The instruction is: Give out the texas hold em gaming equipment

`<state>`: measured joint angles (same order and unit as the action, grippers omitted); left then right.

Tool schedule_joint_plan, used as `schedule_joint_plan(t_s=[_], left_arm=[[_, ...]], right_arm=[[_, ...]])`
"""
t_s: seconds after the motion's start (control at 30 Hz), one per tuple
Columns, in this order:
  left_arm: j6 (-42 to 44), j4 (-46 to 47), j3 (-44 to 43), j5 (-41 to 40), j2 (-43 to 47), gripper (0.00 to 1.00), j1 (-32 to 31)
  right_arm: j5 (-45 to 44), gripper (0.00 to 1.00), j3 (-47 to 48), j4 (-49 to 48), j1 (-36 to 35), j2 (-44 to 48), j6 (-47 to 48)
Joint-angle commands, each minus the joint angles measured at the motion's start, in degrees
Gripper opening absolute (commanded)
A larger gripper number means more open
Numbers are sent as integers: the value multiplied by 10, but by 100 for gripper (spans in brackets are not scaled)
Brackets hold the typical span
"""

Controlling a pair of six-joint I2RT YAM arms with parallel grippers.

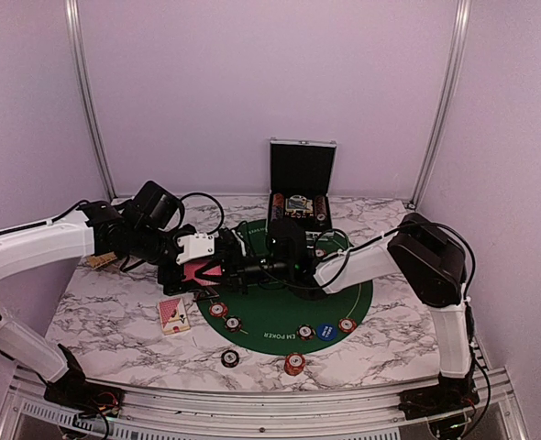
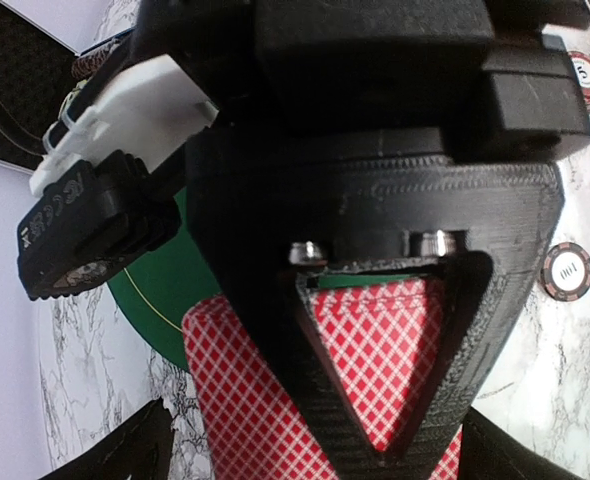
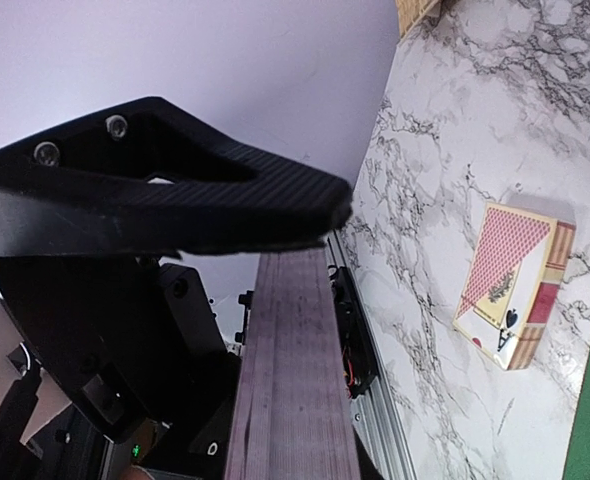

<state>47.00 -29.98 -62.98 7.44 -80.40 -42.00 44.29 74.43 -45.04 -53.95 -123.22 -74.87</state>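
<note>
red-backed cards (image 2: 237, 400) sit pinched in the right end effector (image 3: 320, 240); whether the left end effector (image 2: 315, 455) grips them is unclear.

green mat (image 1: 348, 298): "EM POKER" along its near rim | card box (image 3: 505, 270): black spade sign on its face

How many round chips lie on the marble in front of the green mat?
2: a dark chip on the left, and an orange disc to its right.
</note>
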Motion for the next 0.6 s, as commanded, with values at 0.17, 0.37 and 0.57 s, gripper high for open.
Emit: schedule_joint_plan(t_s=[0.17, 0.37, 0.57], left_arm=[[3, -22, -24, -1, -9, 92, -2], [-14, -36, -26, 13, -18, 98, -3], [-33, -25, -34, 14, -22, 94, -3]], right_arm=[[-14, 0, 39, 19, -9, 4, 21], [-15, 0, 38, -6, -9, 3, 5], [-12, 0, 38, -17, -9, 1, -4]])
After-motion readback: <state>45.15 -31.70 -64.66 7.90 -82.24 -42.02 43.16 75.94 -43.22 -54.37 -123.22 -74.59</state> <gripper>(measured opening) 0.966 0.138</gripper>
